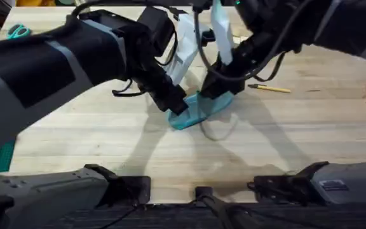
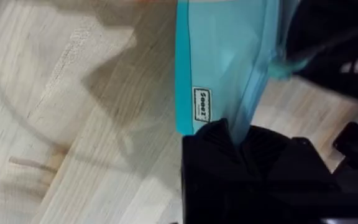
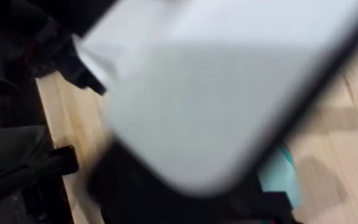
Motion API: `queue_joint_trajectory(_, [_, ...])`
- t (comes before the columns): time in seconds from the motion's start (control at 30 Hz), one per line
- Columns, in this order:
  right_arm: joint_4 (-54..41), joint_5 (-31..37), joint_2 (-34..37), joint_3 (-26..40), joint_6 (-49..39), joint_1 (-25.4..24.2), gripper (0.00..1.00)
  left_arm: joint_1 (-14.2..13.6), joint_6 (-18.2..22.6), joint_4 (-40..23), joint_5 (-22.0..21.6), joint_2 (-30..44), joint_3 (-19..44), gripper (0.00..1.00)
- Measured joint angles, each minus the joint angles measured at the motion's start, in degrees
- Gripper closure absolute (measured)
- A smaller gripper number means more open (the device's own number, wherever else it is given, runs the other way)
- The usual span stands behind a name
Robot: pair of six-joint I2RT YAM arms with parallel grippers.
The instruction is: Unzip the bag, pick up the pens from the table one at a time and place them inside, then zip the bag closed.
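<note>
Bag [image 1: 199,109] mid-table | left gripper [image 2: 229,134] clamped on its end | right gripper [image 1: 216,88] grip unclear | yellow pen [image 1: 269,88] at 3 o'clock | brace bag, pull zip straight.

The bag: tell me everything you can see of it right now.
The bag is a soft teal-blue pouch, long and narrow, lying at mid-table between both arms. The left gripper is at one end, its black fingers clamping the bag. The right gripper is over the middle of the bag; its grip is unclear. A small white label sits near the clamped end. The zip's state is hidden.
</note>
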Motion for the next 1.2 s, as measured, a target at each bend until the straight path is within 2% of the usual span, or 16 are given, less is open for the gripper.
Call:
queue_joint_trajectory(0.47, [6.87,-2.4,1.73,0.09,6.28,3.94,0.971,1.67,-1.81,-0.09,0.05,0.0,-0.72,0.958])
queue_joint_trajectory(0.93, [6.53,-3.18,1.73,0.09,7.7,3.49,0.971,1.73,-2.18,0.0,0.11,0.0,-0.74,0.958])
queue_joint_trajectory(0.97, [6.45,-3.43,1.73,0.09,7.7,3.3,0.897,1.66,-2.22,0.04,0.12,0.0,-0.74,0.958])
queue_joint_trajectory(1.13, [6.64,-3.7,0.22,0.09,7.86,2.5,0.176,0.84,-1.39,0.35,0.16,0.0,-0.74,0.958])
queue_joint_trajectory(1.17, [6.64,-3.31,-0.33,0.09,7.82,2.24,0.059,0.67,-1.18,0.35,0.06,0.0,-0.74,0.958])
queue_joint_trajectory(1.2, [6.6,-3.22,-0.96,0.09,7.87,1.99,0.019,0.5,-1.03,0.44,-0.02,0.0,-0.74,0.958])
